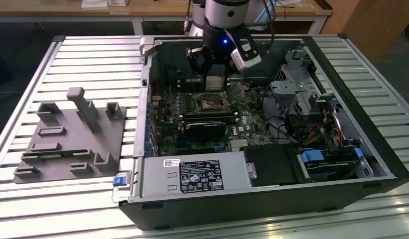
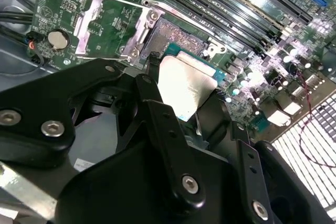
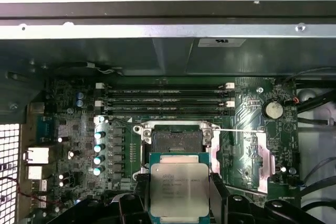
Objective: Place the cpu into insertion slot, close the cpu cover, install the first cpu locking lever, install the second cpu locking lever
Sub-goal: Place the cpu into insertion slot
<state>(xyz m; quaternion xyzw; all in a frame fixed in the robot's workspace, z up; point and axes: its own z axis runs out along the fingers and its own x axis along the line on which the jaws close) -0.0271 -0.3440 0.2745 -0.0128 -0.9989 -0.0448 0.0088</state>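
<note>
- I have the gripper (image 3: pixel 178 181) part-way closed, its two black fingers (image 3: pixel 138 195) clamped on opposite edges of the cpu (image 3: pixel 179 190).
- In the first wrist view the cpu sits flat between the fingers, its metal top facing the camera.
- The cpu is not seated. I see it held above the board, just beside the slot (image 3: pixel 176 141), its far edge overlapping the slot's near frame in the first wrist view.
- The slot's dark centre is bare.
- The cover (image 2: pixel 85 27) is swung open and lies on the board beside the slot, green board showing through its window.
- Past the slot from the cpu run the long memory slots (image 3: pixel 168 98).
- In the exterior view the arm reaches down into the open case (image 1: pixel 257 199), which lies on a slatted table (image 1: pixel 71 59). A grey fixture (image 1: pixel 65 139) stands well apart on the exterior view's left.
</note>
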